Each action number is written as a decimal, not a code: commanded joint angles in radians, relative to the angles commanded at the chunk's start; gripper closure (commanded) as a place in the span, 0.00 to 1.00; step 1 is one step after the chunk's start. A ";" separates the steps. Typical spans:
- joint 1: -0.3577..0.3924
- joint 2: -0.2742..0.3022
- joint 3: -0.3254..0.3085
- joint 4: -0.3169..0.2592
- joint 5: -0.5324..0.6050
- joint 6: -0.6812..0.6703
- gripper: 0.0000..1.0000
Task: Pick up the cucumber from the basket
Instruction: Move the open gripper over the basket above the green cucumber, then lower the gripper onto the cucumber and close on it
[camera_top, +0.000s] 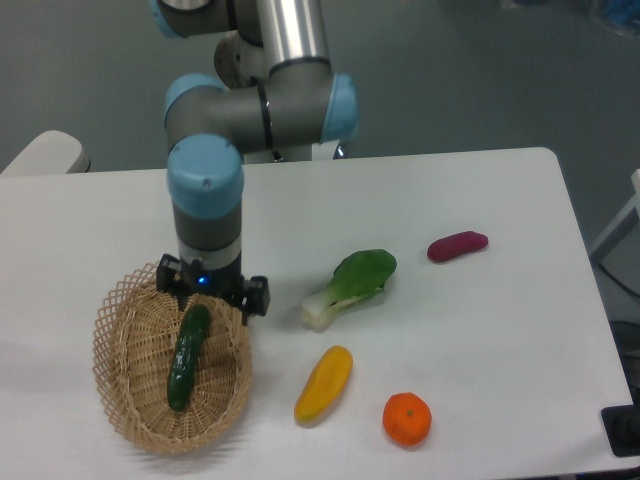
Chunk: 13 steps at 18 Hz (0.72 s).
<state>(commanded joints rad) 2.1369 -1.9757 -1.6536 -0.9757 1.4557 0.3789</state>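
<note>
1. Wicker of the basket (130, 405) is tan, and its far rim is partly hidden behind the gripper (205, 303).
2. Fingertips of the gripper can be made out on either side, spread wide apart; it is fully open.
3. The gripper stands upright over the far end of the basket, right at the top end of the cucumber (188, 358). It neither touches the cucumber nor holds it.
4. The cucumber lies inside the basket, a little tilted, its upper end under the gripper and its lower end near the front of the basket floor.
5. The upper part of the arm is cut off by the top edge.
6. On the white table (480, 350), to the right of the basket, lie a bok choy (352, 286), a yellow vegetable (324, 383), an orange (407, 418) and a purple vegetable (457, 246), all apart from each other.
</note>
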 joint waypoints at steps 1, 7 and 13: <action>-0.009 -0.009 -0.002 0.011 0.000 0.000 0.00; -0.043 -0.068 -0.006 0.048 0.015 -0.006 0.00; -0.060 -0.101 -0.003 0.058 0.017 -0.008 0.00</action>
<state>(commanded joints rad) 2.0771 -2.0769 -1.6567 -0.9173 1.4726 0.3712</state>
